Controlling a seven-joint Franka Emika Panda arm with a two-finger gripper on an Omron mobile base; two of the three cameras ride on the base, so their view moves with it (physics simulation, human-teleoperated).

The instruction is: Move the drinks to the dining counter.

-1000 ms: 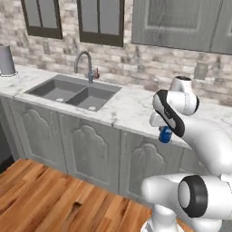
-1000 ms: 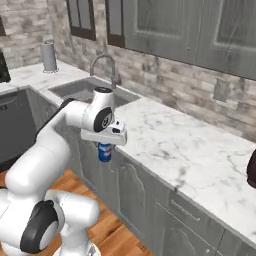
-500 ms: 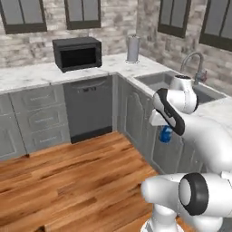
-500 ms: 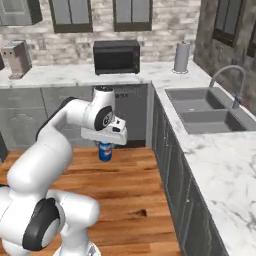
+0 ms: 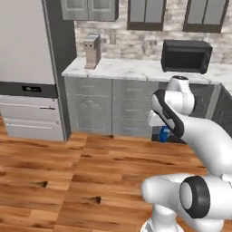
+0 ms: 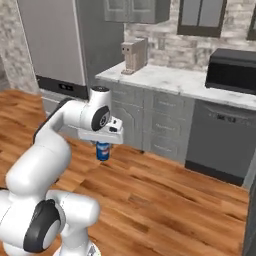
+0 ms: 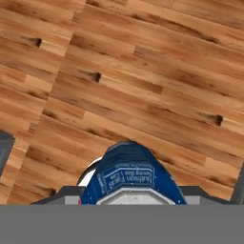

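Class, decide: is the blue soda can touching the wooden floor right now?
Apart. In the right base view the blue soda can hangs beneath the gripper, with a clear stretch of wooden floor below it.

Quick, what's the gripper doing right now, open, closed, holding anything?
Gripper: closed on the blue soda can, carried above the wood floor.

Home kitchen, fridge (image 5: 29,68), microwave (image 5: 186,56), grey cabinets (image 5: 111,106), wood floor (image 5: 68,181)
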